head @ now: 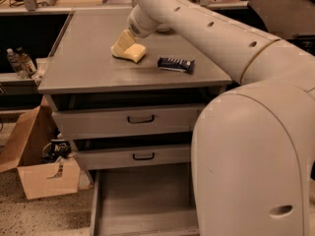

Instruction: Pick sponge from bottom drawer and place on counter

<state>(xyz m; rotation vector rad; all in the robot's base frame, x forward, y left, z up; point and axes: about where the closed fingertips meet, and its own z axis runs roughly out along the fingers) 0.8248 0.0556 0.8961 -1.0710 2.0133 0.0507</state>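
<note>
- Found sponge (135, 53) lying on the bench (83, 68), left of centre, pale yellow against the grey top.
- Found claw (126, 42) above the sponge's rear edge, not touching it, at the end of the white arm (206, 28) reaching in from the right.
- Found claw open, sponge released.
- Noted dark blue wrapped bar (175, 64) on the bench, near the sponge on its right, not touching.
- Noted bottom drawer (142, 198) pulled out beneath two drawers with black handles (140, 119).
- Logged cardboard box (34, 166) on the floor, left of the cabinet.
</note>
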